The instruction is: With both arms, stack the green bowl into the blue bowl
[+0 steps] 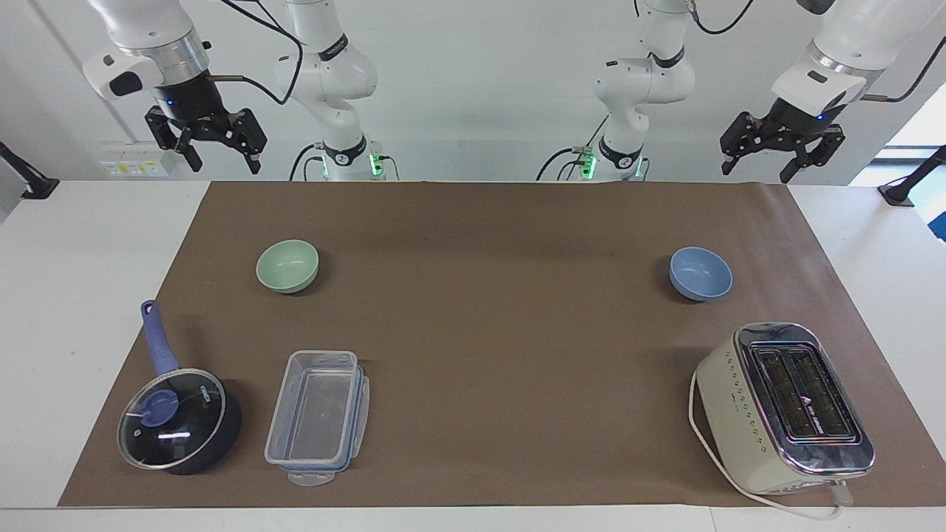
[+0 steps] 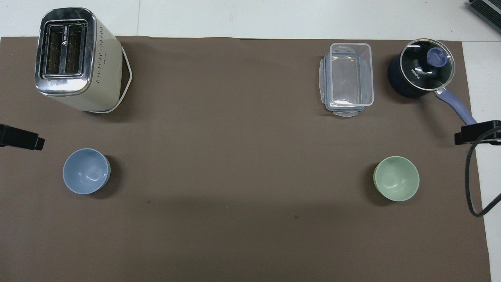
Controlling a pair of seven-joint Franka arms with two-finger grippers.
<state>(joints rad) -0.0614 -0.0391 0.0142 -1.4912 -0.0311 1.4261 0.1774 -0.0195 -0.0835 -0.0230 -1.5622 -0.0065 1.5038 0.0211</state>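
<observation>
Green bowl (image 1: 287, 266) and blue bowl (image 1: 700, 273) unstacked, nothing begun.
Well apart on the worktop (image 1: 473, 325), the blue bowl nearer the toaster (image 1: 785, 406); left tool (image 1: 776, 151) and right tool (image 1: 209, 145) hang open, empty, above the robots' edge.

One camera sits high across the table, facing the two robots and taking in the whole brown mat (image 1: 488, 347). The other hangs above the robots' end, looking steeply down and forward. Both share the mat and its things, seen half a turn apart.
</observation>
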